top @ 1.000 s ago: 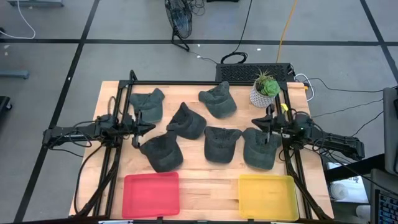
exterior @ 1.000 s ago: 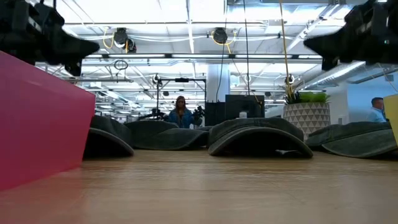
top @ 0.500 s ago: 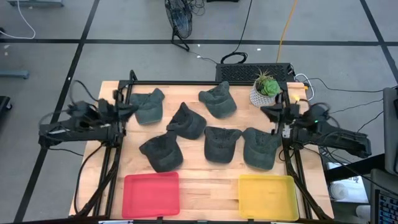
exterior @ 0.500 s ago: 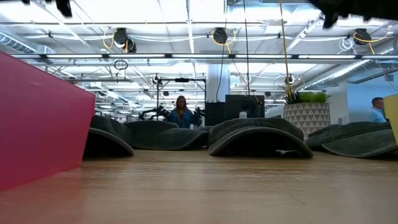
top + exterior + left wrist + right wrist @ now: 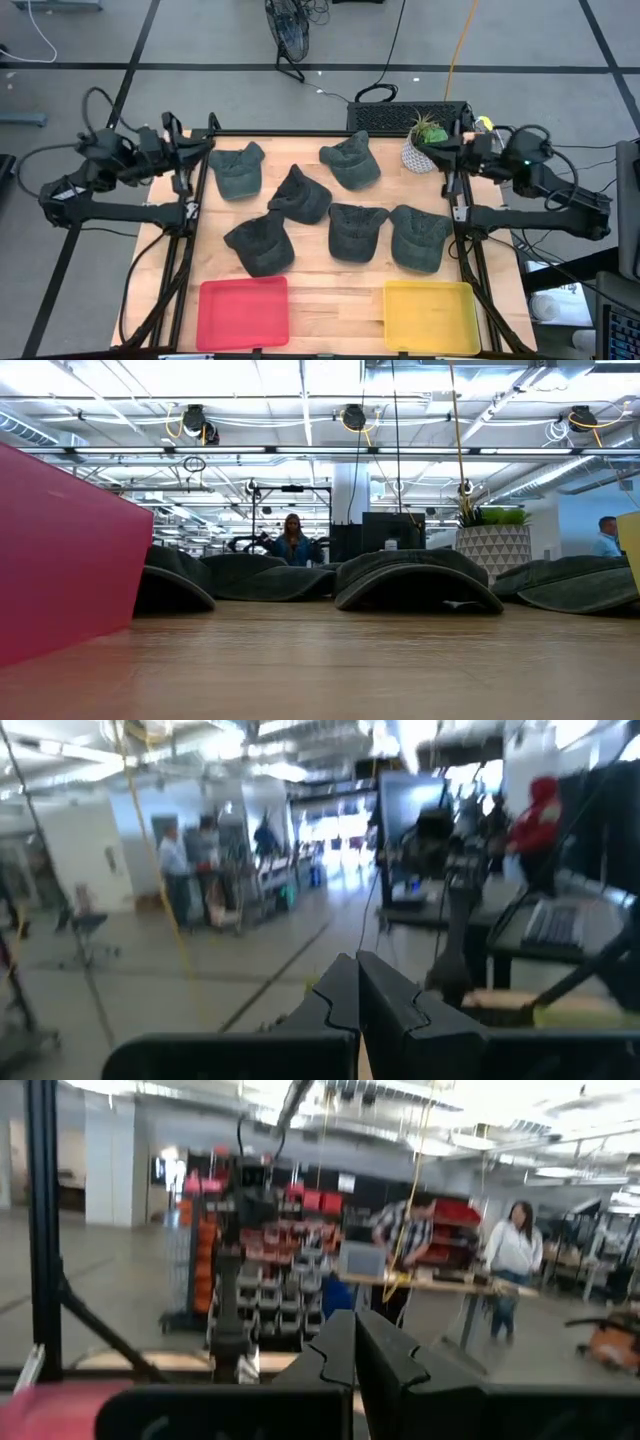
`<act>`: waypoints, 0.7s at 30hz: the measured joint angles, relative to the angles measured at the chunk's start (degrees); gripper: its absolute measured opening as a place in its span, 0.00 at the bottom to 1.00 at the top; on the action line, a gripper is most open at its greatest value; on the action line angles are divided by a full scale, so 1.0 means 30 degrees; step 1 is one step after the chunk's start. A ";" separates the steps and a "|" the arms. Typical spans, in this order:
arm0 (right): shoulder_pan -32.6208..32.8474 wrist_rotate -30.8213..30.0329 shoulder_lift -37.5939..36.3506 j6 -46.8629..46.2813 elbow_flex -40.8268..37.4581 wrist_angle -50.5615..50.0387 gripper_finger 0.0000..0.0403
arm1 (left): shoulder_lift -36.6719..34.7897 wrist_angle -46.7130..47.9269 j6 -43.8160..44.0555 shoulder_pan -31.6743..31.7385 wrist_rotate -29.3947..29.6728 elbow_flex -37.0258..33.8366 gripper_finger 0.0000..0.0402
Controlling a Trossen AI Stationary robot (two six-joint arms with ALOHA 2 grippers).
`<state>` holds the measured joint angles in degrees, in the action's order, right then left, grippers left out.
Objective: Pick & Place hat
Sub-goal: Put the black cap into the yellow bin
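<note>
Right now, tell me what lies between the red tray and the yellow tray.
Only bare table. The high view shows the red tray and yellow tray along the near edge, with nothing between them.

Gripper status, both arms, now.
Left gripper: shut, holding nothing, raised by the table's far left corner.
Right gripper: shut, holding nothing, raised beside the small potted green plant in its white patterned pot.

Dark green-grey hats (image 5: 359,229); red tray (image 5: 243,313); yellow tray (image 5: 431,315); plant pot (image 5: 419,156) white, seemingly diamond-patterned.
</note>
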<state>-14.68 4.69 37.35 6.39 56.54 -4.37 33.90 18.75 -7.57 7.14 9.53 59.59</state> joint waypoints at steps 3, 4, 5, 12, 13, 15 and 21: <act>0.0005 0.0007 0.0379 0.0201 0.0004 -0.0573 0.00 | 0.0653 0.0880 0.0029 0.0007 0.0338 0.0060 0.01; 0.0007 0.0007 0.0459 0.0272 -0.0099 -0.0588 0.00 | 0.0817 0.0852 0.0037 0.0007 0.0338 -0.0028 0.01; 0.0007 0.0007 0.0500 0.0375 -0.0257 -0.0593 0.00 | 0.0932 0.0885 0.0044 0.0007 0.0323 -0.0162 0.01; 0.0022 0.0000 0.0545 0.1476 -0.2057 0.0119 0.00 | 0.2054 0.1161 -0.0313 -0.0007 -0.0717 -0.0610 0.02; 0.0022 0.0000 0.0545 0.1659 -0.2193 0.0352 0.00 | 0.2224 0.1198 -0.0307 -0.0033 -0.0787 -0.0610 0.02; 0.0022 0.0011 0.0534 0.1292 -0.2326 0.0658 0.00 | 0.2601 0.1323 -0.0388 -0.0029 -0.1249 -0.0624 0.03; 0.0588 0.1435 0.0982 -0.1779 -0.4756 0.0614 0.01 | 0.4459 0.2673 0.1045 -0.0172 -0.4574 -0.1441 0.03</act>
<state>-12.91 8.99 40.29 1.05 42.28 -2.53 47.28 26.77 -4.44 6.62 -4.19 55.26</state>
